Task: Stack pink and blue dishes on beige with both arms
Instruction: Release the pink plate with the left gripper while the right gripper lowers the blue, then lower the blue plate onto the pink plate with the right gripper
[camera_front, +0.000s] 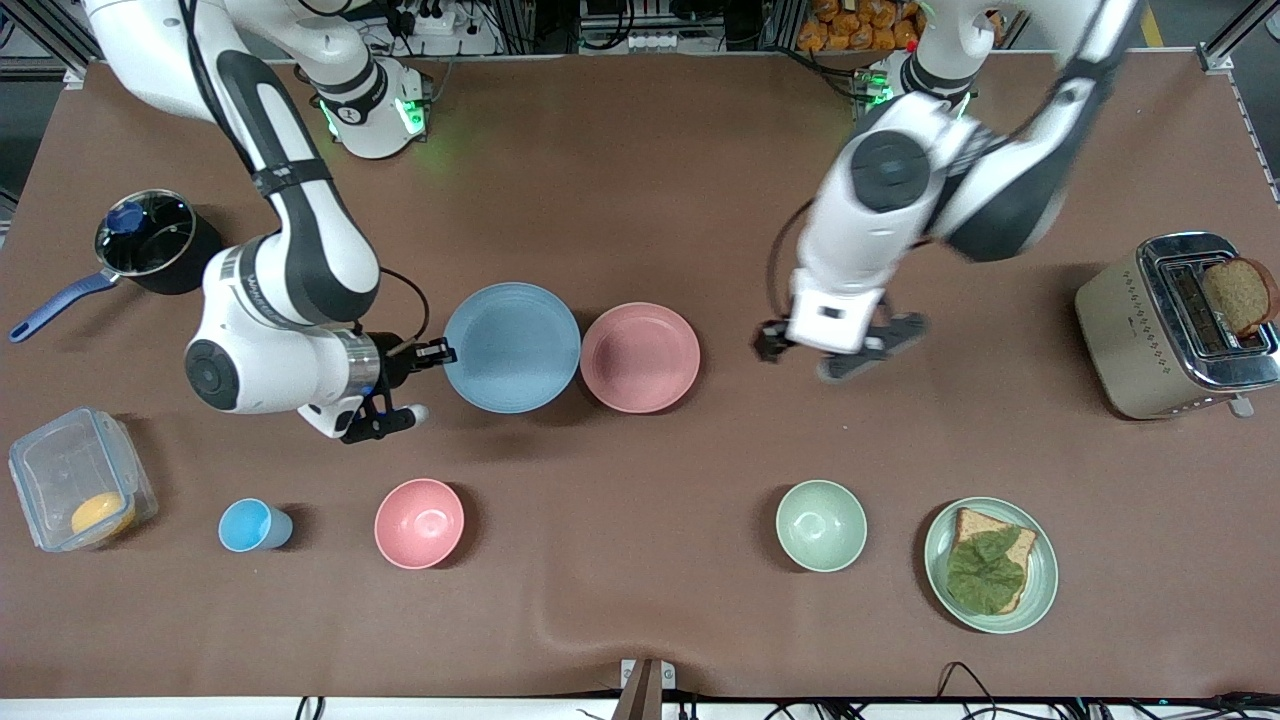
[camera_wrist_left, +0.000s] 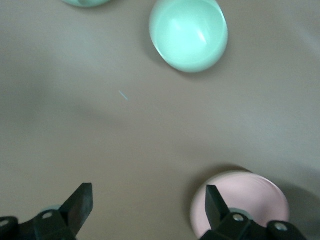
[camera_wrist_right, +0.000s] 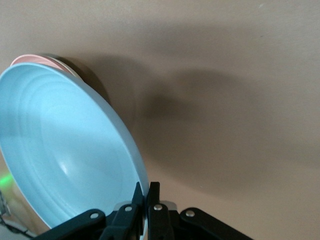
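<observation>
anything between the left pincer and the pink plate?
Nothing visible. The left pincer hangs open over bare table, toward the left arm's end from the pink plate. The blue plate, gripped at its rim by the right pincer, is beside the pink one toward the right arm's end.

A brown surface (camera_front: 640, 180) under soft, even light.
Its covering has a wrinkle at the edge nearest the front camera; metal frames (camera_front: 40, 30) and cables (camera_front: 640, 30) stand along the upper edge.

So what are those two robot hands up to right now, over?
Right hand shut on the flat light blue plate's rim. Left hand open, over bare table beside the flat pale pink plate. Beige plate's rim in sight under the pink one.
</observation>
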